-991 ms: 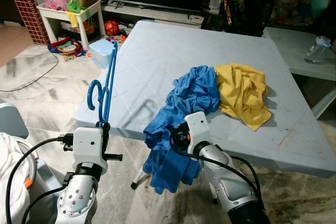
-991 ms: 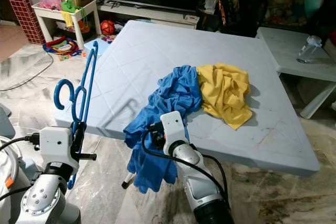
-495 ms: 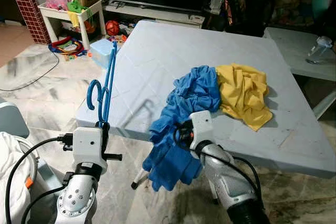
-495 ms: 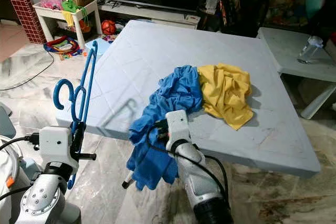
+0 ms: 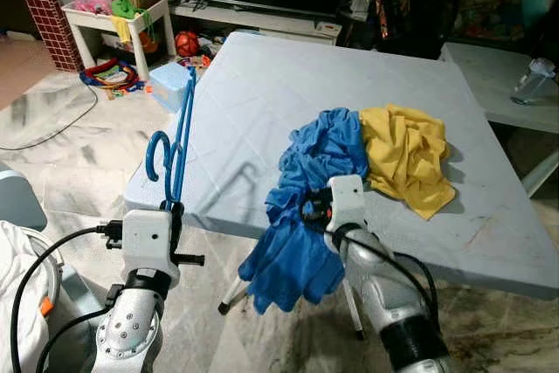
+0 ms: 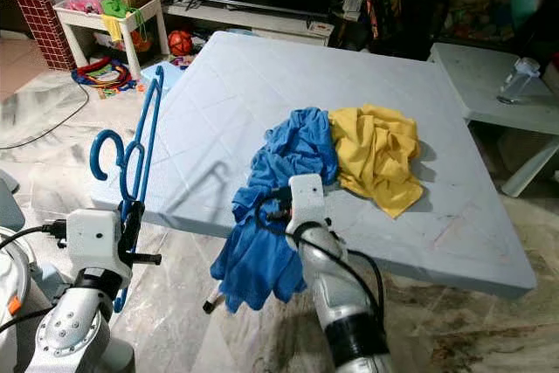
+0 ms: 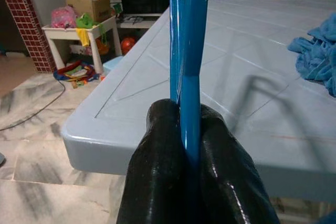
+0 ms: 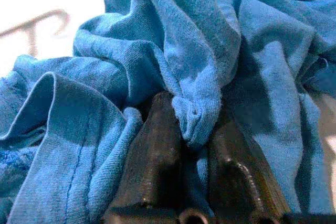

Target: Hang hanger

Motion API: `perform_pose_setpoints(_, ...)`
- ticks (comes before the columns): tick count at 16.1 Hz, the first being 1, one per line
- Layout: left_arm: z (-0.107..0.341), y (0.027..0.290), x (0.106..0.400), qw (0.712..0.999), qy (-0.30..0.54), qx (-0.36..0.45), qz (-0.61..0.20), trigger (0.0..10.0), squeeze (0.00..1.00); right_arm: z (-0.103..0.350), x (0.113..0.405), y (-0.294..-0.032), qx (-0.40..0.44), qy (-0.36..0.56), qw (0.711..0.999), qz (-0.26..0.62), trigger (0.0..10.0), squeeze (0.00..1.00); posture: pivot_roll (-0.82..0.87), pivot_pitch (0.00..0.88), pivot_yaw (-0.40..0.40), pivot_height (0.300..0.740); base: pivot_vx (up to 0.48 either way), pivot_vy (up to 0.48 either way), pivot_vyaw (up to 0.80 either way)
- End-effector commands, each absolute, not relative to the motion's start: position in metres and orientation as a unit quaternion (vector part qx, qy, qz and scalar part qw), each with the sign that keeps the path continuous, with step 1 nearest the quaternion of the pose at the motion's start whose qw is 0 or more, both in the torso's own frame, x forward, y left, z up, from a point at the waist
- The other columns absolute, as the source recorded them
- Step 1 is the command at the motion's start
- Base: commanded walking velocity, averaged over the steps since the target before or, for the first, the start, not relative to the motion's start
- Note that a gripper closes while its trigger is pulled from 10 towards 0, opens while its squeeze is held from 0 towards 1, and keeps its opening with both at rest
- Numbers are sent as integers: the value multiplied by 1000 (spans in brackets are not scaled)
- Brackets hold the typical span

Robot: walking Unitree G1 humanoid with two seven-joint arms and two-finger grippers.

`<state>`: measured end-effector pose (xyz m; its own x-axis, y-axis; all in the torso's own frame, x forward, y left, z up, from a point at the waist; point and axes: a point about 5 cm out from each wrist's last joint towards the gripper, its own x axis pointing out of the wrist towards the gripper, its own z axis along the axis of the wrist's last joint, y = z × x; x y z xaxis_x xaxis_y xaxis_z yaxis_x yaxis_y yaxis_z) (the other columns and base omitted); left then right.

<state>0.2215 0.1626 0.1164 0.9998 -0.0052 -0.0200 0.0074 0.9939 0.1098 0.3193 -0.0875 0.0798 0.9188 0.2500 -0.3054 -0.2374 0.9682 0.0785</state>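
A pale blue table (image 5: 262, 85) is taking up most of the head views, with a blue shirt (image 5: 319, 159) bunched near its front edge and spilling over it, and a yellow cloth (image 5: 403, 153) lying just beside the shirt, touching it. Judging by how things lie, the task is barely begun — the shirt is not yet on the hanger (image 5: 177, 141), and nothing is hung anywhere.

The left arm is standing upright off the table's front-left corner, its gripper (image 7: 190, 124) pinching the hanger's thin blue bars tightly between the two black fingers (image 7: 157, 161), holding the hanger vertical with the hook to the left. The right arm is reaching forward and up to the table edge — its gripper (image 8: 190, 129) is closing on a fold of the shirt, the cloth squeezed between the fingers and the rest drooping below the edge.

What is left, as I read it: getting the shirt's neck over the hanger, then finding a rail to hang it on.
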Motion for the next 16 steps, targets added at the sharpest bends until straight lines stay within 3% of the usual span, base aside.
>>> perform_pose_setpoints(1,120,158,224,998,1,55,-9,10000,0,89,330,-95,22,143,984,106,0,0,126,16,-93,740,0,0,0)
perform_pose_setpoints(6,120,156,227,999,-5,52,-4,10000,0,123,364,-93,31,103,988,107,0,0,134,1,-115,740,0,0,0)
perform_pose_setpoints(10,120,154,228,999,-8,47,2,10000,0,182,397,-92,48,24,994,94,0,0,138,0,-131,740,0,0,0)
perform_pose_setpoints(12,120,153,227,999,-9,45,5,10000,0,233,413,-91,58,-48,993,89,0,0,143,0,-137,740,0,0,0)
perform_pose_setpoints(13,120,154,226,999,-9,45,9,10000,0,280,418,-93,64,-119,988,74,0,0,146,0,-143,740,0,0,0)
perform_pose_setpoints(16,122,157,226,998,-18,48,26,10000,0,326,419,-107,81,-203,975,30,0,0,149,4,-149,740,0,0,0)
